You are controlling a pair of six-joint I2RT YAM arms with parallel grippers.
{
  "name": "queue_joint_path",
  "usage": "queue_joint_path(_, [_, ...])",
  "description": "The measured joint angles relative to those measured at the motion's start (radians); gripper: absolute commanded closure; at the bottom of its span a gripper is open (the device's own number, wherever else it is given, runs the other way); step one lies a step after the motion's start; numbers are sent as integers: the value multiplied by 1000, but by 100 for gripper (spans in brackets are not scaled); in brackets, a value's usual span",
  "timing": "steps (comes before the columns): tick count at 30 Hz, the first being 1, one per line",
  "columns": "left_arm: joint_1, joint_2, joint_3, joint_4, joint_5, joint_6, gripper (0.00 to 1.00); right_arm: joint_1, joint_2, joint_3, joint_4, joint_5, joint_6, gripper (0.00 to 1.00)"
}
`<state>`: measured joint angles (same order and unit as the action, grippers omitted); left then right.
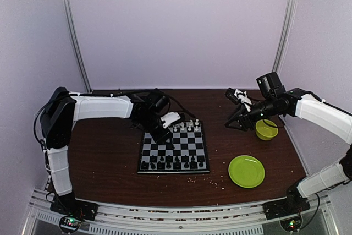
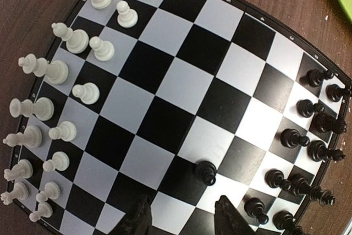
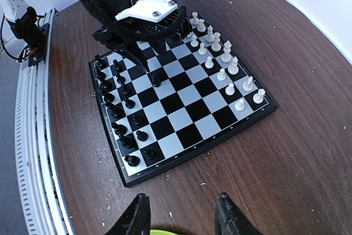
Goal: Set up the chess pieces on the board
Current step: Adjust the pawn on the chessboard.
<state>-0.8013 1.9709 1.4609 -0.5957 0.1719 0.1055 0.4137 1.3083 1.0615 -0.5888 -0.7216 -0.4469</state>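
Glossy checkered board (image 1: 175, 144) sits centre on dark wood-grain table (image 1: 110, 160). Left gripper (image 2: 184, 205) jaws parted; rounded black plastic pawn (image 2: 206, 172) stands free just beyond them. Right gripper (image 3: 181, 199) parted, empty, right of board.

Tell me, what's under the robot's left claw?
One black pawn stands on the board just ahead of the open left gripper. Its fingers hide the squares right below them.
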Motion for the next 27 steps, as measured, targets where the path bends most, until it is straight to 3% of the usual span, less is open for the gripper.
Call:
queue_joint_path(14, [0, 86, 61, 27, 39, -23, 69, 0, 14, 0, -3, 0, -3, 60])
queue_joint_path(27, [0, 69, 66, 27, 53, -23, 67, 0, 23, 0, -6, 0, -18, 60])
